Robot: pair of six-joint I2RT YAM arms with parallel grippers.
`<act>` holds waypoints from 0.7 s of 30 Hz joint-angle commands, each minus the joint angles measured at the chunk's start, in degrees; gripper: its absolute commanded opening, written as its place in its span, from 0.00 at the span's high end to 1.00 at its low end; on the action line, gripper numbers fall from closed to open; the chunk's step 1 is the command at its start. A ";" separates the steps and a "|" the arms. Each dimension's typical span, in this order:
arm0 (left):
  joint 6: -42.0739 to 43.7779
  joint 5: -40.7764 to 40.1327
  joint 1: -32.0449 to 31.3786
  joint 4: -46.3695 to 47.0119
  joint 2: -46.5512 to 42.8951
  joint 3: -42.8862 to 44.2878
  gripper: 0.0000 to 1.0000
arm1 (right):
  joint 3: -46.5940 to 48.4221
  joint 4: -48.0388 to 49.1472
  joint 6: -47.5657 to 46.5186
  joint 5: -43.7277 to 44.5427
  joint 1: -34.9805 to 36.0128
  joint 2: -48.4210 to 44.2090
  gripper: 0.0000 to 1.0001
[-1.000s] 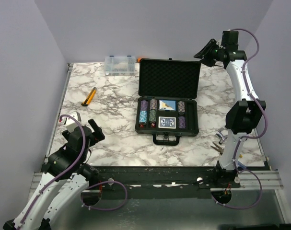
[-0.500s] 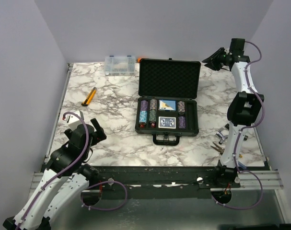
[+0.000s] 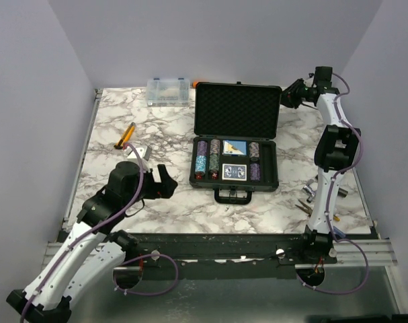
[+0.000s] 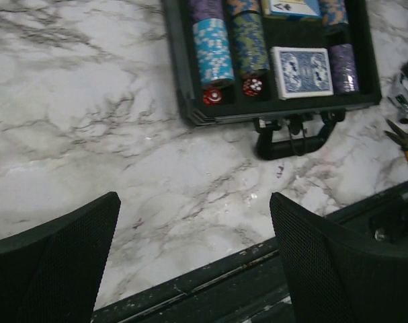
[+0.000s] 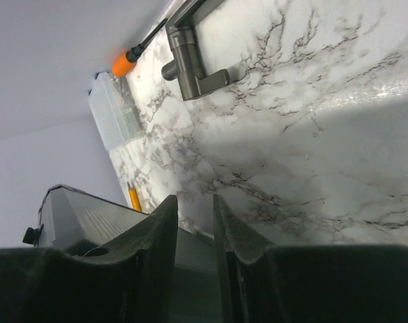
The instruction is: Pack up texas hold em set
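Poker case (image 3: 234, 186) sits open and stocked on the desk (image 3: 156, 141), lid (image 3: 237, 111) upright; closing it seems in hand; right pincer (image 3: 289, 96), narrowly parted and empty, beside the lid, must tip it forward; left pincer (image 3: 165, 183) released.

Chips (image 3: 202, 158) and decks (image 3: 234, 171) in case (image 3: 237, 111), organizer box (image 3: 168, 91) behind-left

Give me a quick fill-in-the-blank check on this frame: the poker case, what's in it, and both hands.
1. The case is ____, with its lid upright.
2. The dice at the near end of the chip rows are ____ in colour.
3. The left hand hovers over the table with its jaws ____, holding nothing.
4. In the overhead view, the right hand is beside the lid's far ____ corner.

Missing words: open; red; open; right.
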 commanded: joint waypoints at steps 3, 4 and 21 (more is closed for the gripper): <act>0.13 17.57 0.29 13.33 9.36 1.19 0.08 | 0.20 4.22 0.49 -11.88 -0.27 1.96 0.69; 0.42 18.47 0.29 14.30 11.07 2.11 0.08 | -0.31 4.51 0.86 -12.72 -0.24 1.79 0.69; -1.95 30.27 1.86 20.70 36.60 24.56 0.10 | -13.61 9.99 3.49 -15.67 1.50 -8.32 0.73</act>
